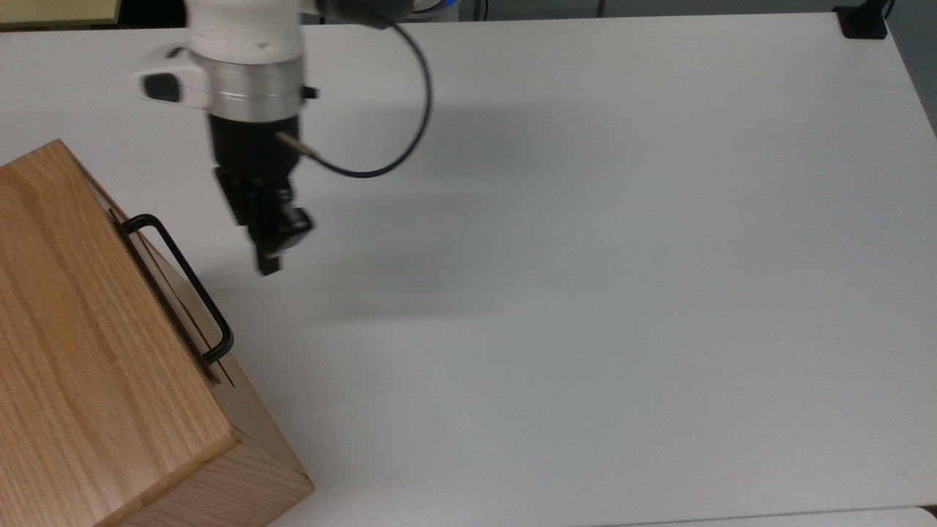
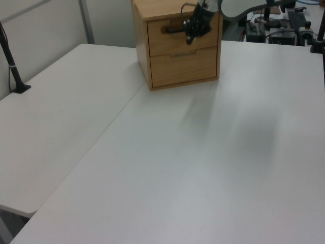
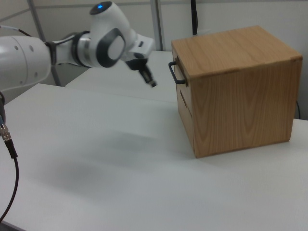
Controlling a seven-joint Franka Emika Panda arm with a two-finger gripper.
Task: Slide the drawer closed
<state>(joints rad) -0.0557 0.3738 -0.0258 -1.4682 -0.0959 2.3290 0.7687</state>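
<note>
1. The drawer (image 1: pixel 165 285) sits in the upper slot of the cabinet (image 1: pixel 88 351) at the top view's left; its front panel appears flush with the cabinet face, so the slide is judged complete or nearly so
2. The tool (image 1: pixel 269 252) hangs above the counter (image 1: pixel 585 256), apart from the handle (image 1: pixel 183 282) and gripping nothing; its fingers are closed
3. In the right view the tool (image 3: pixel 150 80) lies to the right view's left of the handle (image 3: pixel 174 72), with clear space between
4. If any gap remains, a good finish is judged to be a straight push on the panel or handle bar, along the rails, without tipping the cabinet
5. A second, lower drawer front (image 2: pixel 185 66) shows in the left view, shut
6. A black cable (image 1: pixel 395 132) loops from the wrist; nothing lies between tool and drawer
</note>
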